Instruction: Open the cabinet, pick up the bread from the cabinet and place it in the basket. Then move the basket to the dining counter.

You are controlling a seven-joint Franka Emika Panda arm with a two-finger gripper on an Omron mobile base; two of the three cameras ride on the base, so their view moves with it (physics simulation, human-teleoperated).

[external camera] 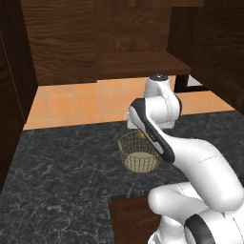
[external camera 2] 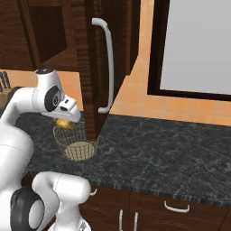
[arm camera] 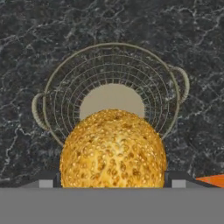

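The round golden bread (arm camera: 113,151) sits between my gripper's (arm camera: 112,183) two dark fingertips (arm camera: 45,181), which are shut on it. It hangs just above the rim of the tan wire-mesh basket (arm camera: 65,94), over the far side of its pale base. From the base views the bread (external camera: 141,136) (external camera 2: 63,122) peeks out under my hand, over the basket (external camera: 138,153) (external camera 2: 77,144). The dark wood cabinet (external camera: 138,62) stands open, its door (external camera 2: 90,67) swung out with the silver bar handle (external camera 2: 109,63) just right of the basket. The dining counter is out of view.
The basket rests on a black-grey marbled countertop (external camera: 62,167) (external camera 2: 158,144). The open door's lower edge hangs close over the basket's right side. A knife block (external camera 2: 3,83) stands at far left. Dark drawers (external camera 2: 176,207) run beneath the counter. An orange tiled wall (external camera: 71,102) lies behind.
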